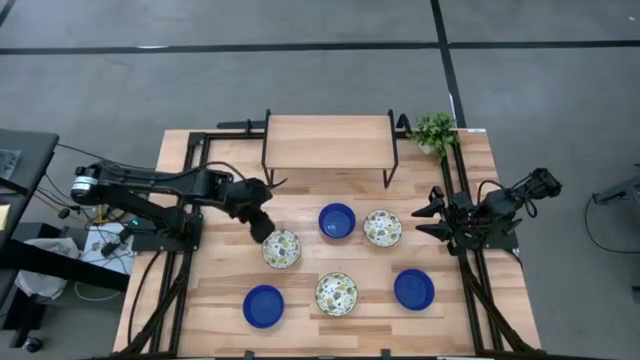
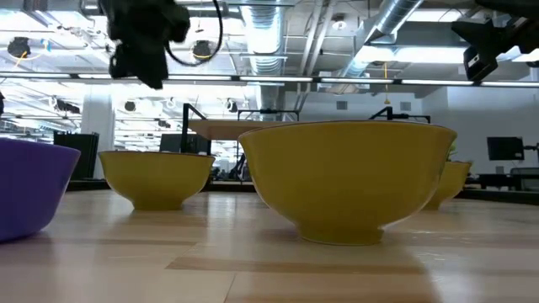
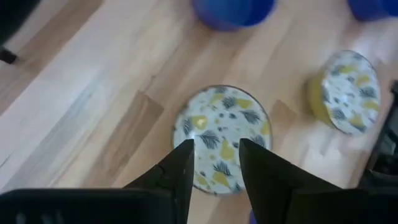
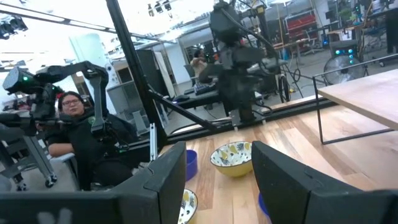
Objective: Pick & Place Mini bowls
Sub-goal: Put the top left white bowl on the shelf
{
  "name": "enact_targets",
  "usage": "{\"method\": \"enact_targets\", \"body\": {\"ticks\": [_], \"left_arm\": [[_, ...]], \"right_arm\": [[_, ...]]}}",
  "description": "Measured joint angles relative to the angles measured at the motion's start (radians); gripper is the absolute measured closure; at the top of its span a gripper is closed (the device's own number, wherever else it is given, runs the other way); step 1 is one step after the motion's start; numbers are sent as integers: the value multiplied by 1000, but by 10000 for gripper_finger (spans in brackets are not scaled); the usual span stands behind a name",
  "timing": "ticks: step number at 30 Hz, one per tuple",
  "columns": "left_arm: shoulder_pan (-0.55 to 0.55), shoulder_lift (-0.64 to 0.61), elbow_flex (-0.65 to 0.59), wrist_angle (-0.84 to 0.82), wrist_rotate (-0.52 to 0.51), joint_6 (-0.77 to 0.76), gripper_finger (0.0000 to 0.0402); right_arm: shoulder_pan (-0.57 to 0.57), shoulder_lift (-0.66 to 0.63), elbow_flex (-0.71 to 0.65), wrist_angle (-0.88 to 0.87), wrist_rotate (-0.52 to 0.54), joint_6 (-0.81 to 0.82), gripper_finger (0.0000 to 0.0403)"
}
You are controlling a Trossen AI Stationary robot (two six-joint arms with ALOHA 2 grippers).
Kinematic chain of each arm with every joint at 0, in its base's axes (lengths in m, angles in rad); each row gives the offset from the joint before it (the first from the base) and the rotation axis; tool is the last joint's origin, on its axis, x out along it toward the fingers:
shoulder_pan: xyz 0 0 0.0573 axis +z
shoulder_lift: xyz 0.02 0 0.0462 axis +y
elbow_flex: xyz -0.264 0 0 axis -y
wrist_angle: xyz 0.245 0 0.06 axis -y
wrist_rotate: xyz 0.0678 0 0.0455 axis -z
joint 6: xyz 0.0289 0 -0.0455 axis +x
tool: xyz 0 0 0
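While I hover over the left half of the bench, the patterned bowl [image 1: 282, 248] sits directly under my left gripper [image 1: 262, 226], well below my fingertips [image 3: 184, 155], which stand spread and pinch nothing. Round, it has no long axis; a straight drop onto the rim looks enough. My left arm is far nearer it than my right gripper [image 1: 430, 218], which waits spread wide at the right edge. All six bowls look empty: blue ones [image 1: 337, 220] and patterned ones [image 1: 382, 227] lie in two rows.
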Motion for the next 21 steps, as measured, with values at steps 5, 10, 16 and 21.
{"method": "enact_targets", "body": {"ticks": [5, 10, 16, 21], "left_arm": [[8, 43, 0, 11, 9, -1, 275], [8, 53, 0, 17, 8, 53, 275], [8, 44, 0, 20, 7, 51, 275], [8, 43, 0, 20, 7, 49, 275]], "right_arm": [[0, 0, 0, 1, 0, 0, 233], [0, 0, 0, 0, 2, 0, 233], [0, 0, 0, 1, 3, 0, 233], [0, 0, 0, 0, 3, 0, 233]]}}
